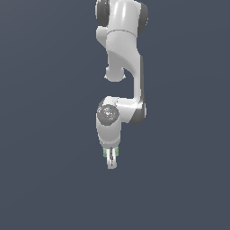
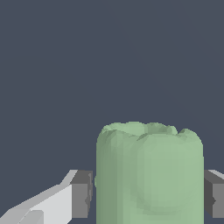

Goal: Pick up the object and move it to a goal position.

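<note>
Closest to my wrist camera, the object (image 2: 149, 175) fills the space between the two fingers: a pale green, matte block with softly rounded edges, its lumpy top edge showing against plain dark grey. One grey finger pad (image 2: 82, 194) sits just beside one flank, with a thin dark sliver still visible there, and the other pad (image 2: 213, 194) meets the opposite flank at the edge of the picture. I read the fingers as pinching the block, or within a hair of it; that sliver stops me from calling the grip firm.

Pulling back to the exterior view, the gripper (image 1: 111, 158) hangs straight down from the white arm (image 1: 122, 58), and only slivers of green peek out on either side of the fingers. I see no shadow or contact line under the fingertips, so I cannot tell whether the block is resting on the surface or already clear of it.

I judge this as the grasp step, done or nearly so. No goal marker shows in either view, so next I want a steady, gentle carry, keeping the squeeze constant so the rounded block does not twist out.
</note>
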Controlling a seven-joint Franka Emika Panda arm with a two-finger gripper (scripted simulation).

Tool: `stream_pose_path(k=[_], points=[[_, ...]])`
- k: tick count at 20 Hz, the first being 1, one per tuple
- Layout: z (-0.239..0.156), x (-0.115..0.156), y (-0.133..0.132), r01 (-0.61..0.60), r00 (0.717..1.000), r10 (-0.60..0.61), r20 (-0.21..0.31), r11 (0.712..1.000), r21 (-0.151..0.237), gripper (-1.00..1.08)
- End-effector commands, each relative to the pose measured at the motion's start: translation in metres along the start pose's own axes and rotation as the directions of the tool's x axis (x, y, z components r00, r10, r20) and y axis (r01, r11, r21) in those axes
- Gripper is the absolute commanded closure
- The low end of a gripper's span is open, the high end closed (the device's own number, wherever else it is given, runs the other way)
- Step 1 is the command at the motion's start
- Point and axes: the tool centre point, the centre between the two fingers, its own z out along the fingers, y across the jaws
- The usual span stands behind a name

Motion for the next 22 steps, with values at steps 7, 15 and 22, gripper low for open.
stream_pose_path(k=[7, 15, 22], points=[[-0.008, 0.0, 0.007, 0.0, 1.0, 0.0, 0.0, 1.0, 0.0, 1.08], [-0.034, -0.002, 0.03, 0.0, 1.0, 0.0, 0.002, 1.0, 0.0, 1.08], [-0.074, -0.004, 0.064, 0.0, 1.0, 0.0, 0.003, 1.0, 0.0, 1.08]])
